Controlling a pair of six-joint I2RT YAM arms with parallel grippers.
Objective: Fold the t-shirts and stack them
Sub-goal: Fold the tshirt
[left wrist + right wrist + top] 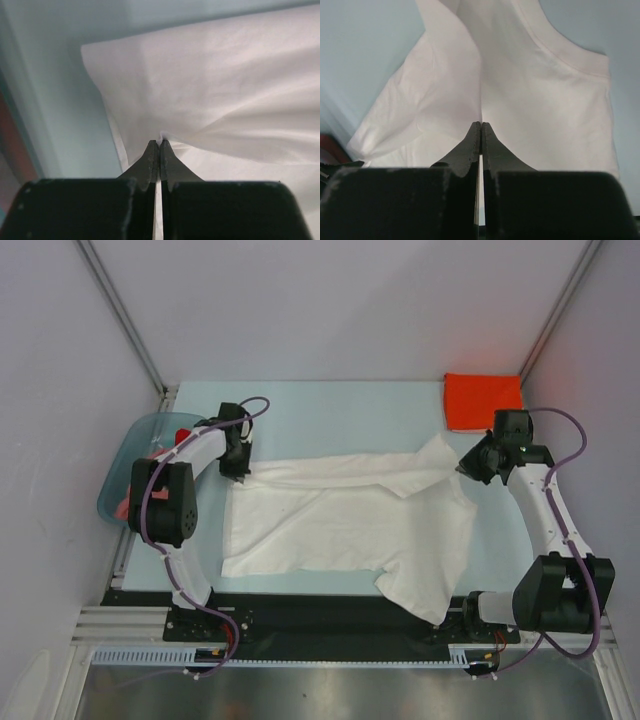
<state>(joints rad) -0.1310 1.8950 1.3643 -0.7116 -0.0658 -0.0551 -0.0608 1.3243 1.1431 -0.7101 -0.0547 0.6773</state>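
The right tool (481, 127) sits at bottom centre, its dark fingers (467, 150) pressed together on a pinch of the white t-shirt (535, 100) — a crease runs straight up from the tips. The ribbed collar (567, 50) curves across the upper right. Pale bench (365, 45) fills the upper left — a red patch (327, 145) shows at the lower left edge.

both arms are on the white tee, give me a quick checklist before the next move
1. Left gripper shut on the white t-shirt's far edge: ok.
2. Right gripper shut on it near the shoulder: ok.
3. Shirt lying flat: not ok. The far edge is rumpled and the near sleeve is draped over the table's near edge.
4. Folded orange t-shirt apart from the white one: ok, in the far right corner.
5. Blue basin apart from the white shirt: ok.
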